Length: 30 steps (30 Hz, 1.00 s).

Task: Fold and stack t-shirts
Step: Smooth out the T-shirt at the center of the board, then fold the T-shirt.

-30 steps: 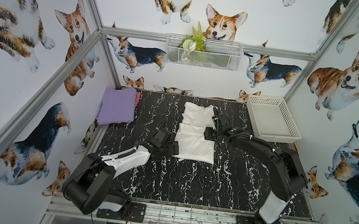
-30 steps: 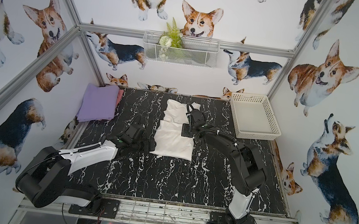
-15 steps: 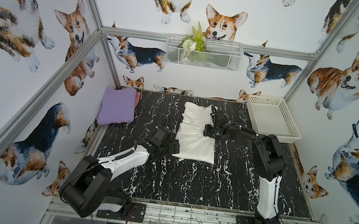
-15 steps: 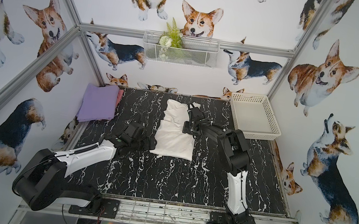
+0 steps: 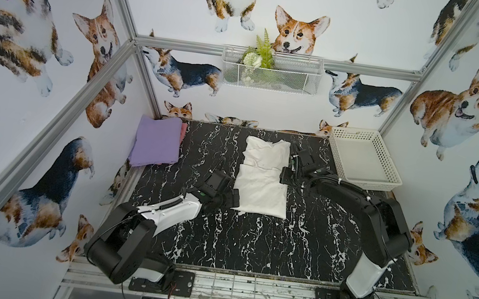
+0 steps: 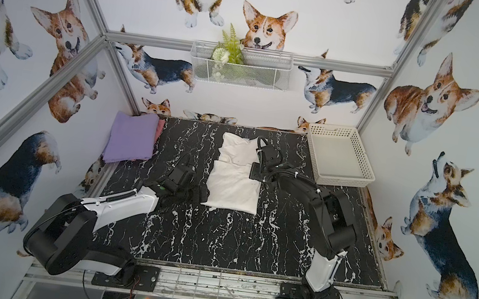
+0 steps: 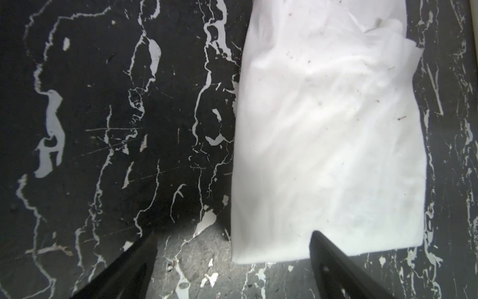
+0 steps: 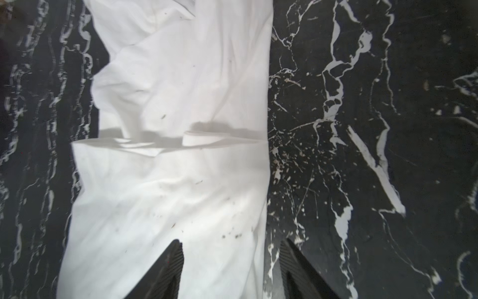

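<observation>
A white t-shirt [image 5: 262, 179] [image 6: 235, 178] lies in the middle of the black marble table, folded into a long strip with its near half doubled over. My left gripper [image 5: 232, 199] [image 7: 232, 234] is open wide at the shirt's near left corner [image 7: 328, 129], one finger over the cloth and one over bare table. My right gripper [image 5: 287, 173] [image 8: 231, 240] is open astride the shirt's right edge [image 8: 176, 181], near the cross fold. A folded lavender t-shirt [image 5: 155, 144] [image 6: 130, 137] lies at the far left on a pinkish one [image 5: 183, 132] [image 6: 160, 129].
A white perforated basket [image 5: 365, 183] [image 6: 342, 181] stands at the far right corner of the table. A wire basket [image 5: 270, 71] with a plant hangs on the back wall. Metal frame posts and walls close in the table's sides.
Both grippers stay at the white shirt's edges. The right arm's elbow swung toward the middle half a second ago and is back out to the right now.
</observation>
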Tool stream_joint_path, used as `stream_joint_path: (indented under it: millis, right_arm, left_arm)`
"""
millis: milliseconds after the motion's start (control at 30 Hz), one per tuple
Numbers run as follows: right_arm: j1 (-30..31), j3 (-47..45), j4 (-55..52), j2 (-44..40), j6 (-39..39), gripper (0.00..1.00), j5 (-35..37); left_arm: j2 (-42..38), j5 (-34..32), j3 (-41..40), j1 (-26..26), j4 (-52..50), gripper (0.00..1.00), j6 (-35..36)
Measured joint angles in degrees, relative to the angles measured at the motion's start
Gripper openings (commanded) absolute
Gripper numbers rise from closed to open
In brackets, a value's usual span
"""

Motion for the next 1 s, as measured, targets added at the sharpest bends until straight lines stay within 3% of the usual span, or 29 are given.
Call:
stream_joint_path:
  millis: [133, 400, 633, 867, 1000]
  right_arm:
    - [2.6, -10.7, 0.6, -7.7, 2.6, 0.62, 0.0]
    - [6.1, -23.9, 2.4, -13.0, 9.9, 0.62, -1.0]
    - [7.0, -26.9, 4.3, -14.1, 13.3, 0.62, -0.9]
    - [7.3, -27.3, 7.0, -11.9, 14.9, 0.62, 0.5]
    - [7.4, -26.1, 10.0, -9.4, 15.1, 0.61, 1.5]
  left_arm:
    - [0.3, 1.0, -1.9, 0.0, 2.1, 0.95, -0.9]
    - [0.6, 2.9, -3.0, -0.1, 4.6, 0.95, -2.1]
    - [3.1, 5.1, -3.4, -0.1, 7.2, 0.90, -3.5]
    - [7.4, 7.0, -5.2, -0.1, 20.0, 0.86, -5.6]
    - [8.5, 7.7, -4.6, -0.1, 21.1, 0.81, -6.3]
